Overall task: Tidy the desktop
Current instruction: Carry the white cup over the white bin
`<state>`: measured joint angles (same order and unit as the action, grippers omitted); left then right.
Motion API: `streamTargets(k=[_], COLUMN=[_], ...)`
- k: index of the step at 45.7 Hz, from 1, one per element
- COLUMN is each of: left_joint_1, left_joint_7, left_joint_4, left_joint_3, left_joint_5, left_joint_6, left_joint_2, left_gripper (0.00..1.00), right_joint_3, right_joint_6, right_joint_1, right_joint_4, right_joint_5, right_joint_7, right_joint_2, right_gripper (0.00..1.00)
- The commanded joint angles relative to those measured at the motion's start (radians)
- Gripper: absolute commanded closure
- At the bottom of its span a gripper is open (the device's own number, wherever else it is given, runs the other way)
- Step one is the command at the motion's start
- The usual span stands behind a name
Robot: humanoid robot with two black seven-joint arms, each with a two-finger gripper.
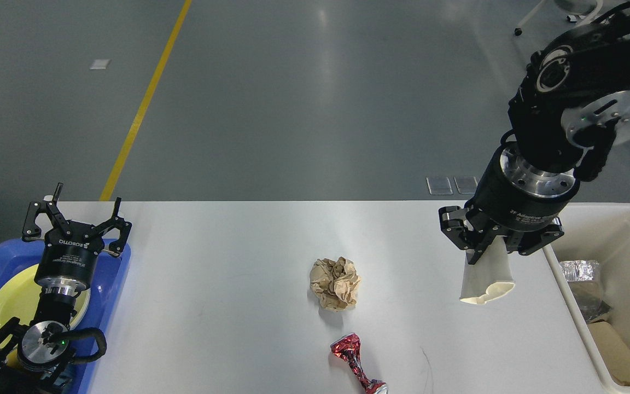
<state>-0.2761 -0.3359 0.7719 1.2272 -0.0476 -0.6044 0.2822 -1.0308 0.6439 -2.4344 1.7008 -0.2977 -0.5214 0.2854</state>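
Observation:
The white-grey desktop (227, 306) fills the lower view. On it lie a crumpled brown paper ball (335, 283) at the middle and a twisted red foil wrapper near the front edge. My right gripper (487, 253) points down, shut on a crushed cream paper cup (485, 277), held above the desktop's right part, just left of the cream bin (629, 230). My left gripper (77, 216) is open and empty above the far end of the blue tray (112, 284).
The blue tray at the left holds a yellow plate (11, 306). The cream bin at the right holds foil (580, 270) and brown scraps (618, 353). A yellow floor line and a chair base lie beyond the table.

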Motion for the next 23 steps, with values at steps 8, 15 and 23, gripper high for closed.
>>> streamTargets(k=[8,15,23], left_joint_1=[0.000,0.000,0.000], left_joint_7=[0.000,0.000,0.000], left_joint_4=[0.000,0.000,0.000], left_joint_3=[0.000,0.000,0.000], left_joint_5=[0.000,0.000,0.000], left_joint_6=[0.000,0.000,0.000], left_joint_2=[0.000,0.000,0.000], left_gripper=[0.04,0.04,0.04], right_joint_3=[-0.035,-0.144,-0.186], right_joint_6=[-0.044,-0.093,-0.093], right_joint_1=[0.026,0.113,0.265], right_joint_4=[-0.030,-0.128,-0.314], right_joint_5=[-0.023,-0.025,0.055], right_joint_7=[0.004,0.004,0.006], right_joint_2=[0.043,0.158,0.306], right_gripper=[1.00,1.00,1.00])
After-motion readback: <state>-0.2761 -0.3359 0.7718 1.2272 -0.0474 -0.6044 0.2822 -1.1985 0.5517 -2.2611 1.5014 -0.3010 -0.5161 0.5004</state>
